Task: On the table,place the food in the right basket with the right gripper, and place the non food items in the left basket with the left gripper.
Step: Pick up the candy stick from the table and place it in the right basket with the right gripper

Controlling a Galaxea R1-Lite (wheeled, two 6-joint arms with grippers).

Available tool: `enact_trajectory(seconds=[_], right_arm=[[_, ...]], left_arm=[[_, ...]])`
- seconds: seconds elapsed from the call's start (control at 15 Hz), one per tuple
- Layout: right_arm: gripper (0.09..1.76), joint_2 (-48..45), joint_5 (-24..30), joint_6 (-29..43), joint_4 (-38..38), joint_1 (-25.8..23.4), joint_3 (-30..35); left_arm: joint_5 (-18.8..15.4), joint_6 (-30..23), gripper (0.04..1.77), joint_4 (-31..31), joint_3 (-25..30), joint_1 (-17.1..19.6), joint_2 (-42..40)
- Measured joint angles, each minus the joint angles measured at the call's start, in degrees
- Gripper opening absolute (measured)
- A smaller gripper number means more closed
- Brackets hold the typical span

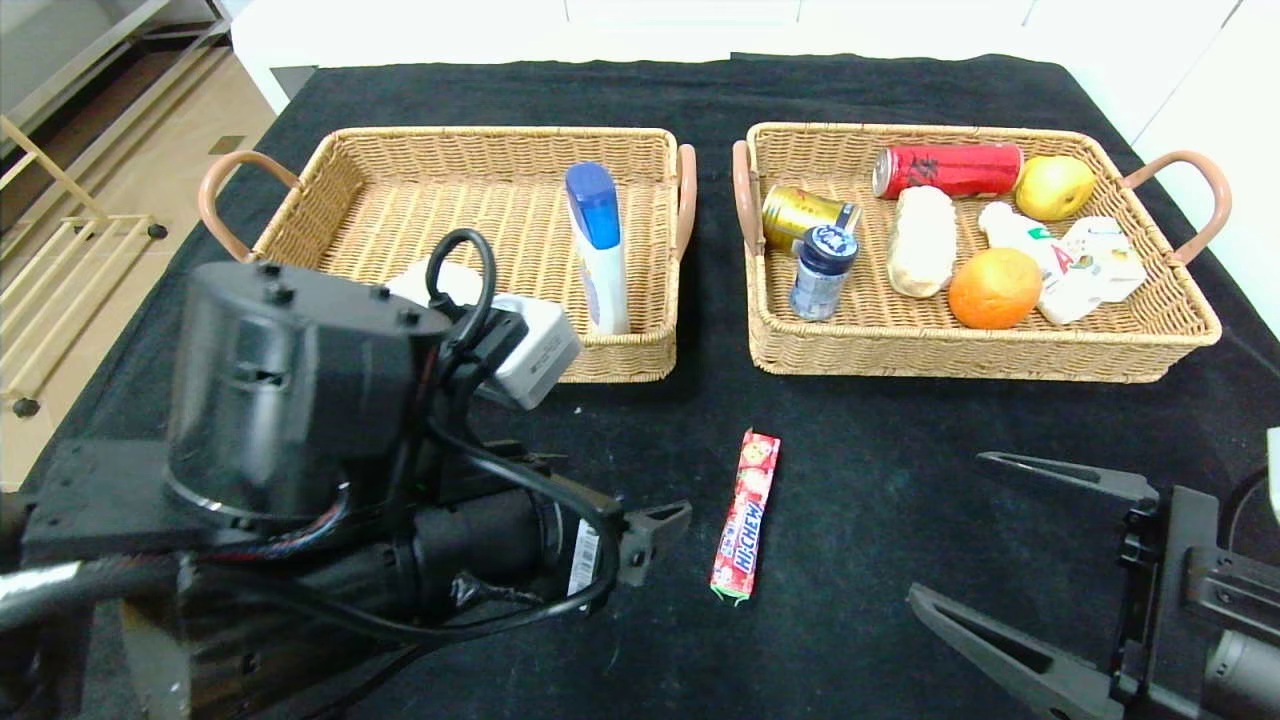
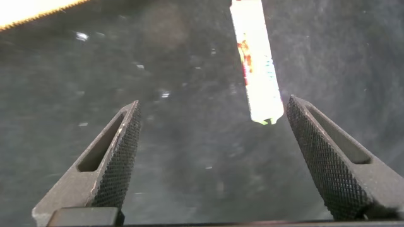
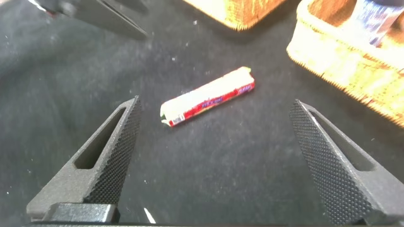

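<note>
Red candy stick [image 1: 745, 516] lay on the black tabletop [image 1: 860, 450], lower centre of the head frame, between the two tools.
Its long axis ran near-vertically in that frame, tilted slightly; the right tool [image 1: 975, 560], wide open and empty, sat lower right, the candy to its left. The left tool [image 2: 208, 157], also spread and empty, was just left of it. Glossy wrapper, printed lettering; food, so probably the right tool's job.
</note>
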Motion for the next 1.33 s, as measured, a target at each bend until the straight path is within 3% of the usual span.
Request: enact_trajectory(seconds=[0.2, 0.6, 0.8, 1.07, 1.33], right_arm=[[1.71, 1.2, -0.1, -0.1, -0.5, -0.1, 0.0], [1.71, 2.0, -0.1, -0.2, -0.2, 0.5, 0.2], [1.71, 2.6, -0.1, 0.0, 0.0, 0.7, 0.1], [1.71, 4.5, -0.5, 0.2, 0.0, 0.6, -0.1], [1.71, 6.1, -2.1, 2.5, 0.5, 0.8, -1.2]], left_arm=[[-5.2, 5.2, 1.68, -7.3, 10.2, 3.2, -6.5], [-6.4, 6.6, 1.7, -20.4, 22.0, 5.4, -13.2], [-7.9, 6.2, 1.7, -21.8, 25.4, 7.4, -13.5], [-14.3, 6.0, 1.7, -26.8, 29.2, 14.1, -14.8], [-15.1, 6.0, 1.71, -28.0, 31.1, 16.6, -16.6]])
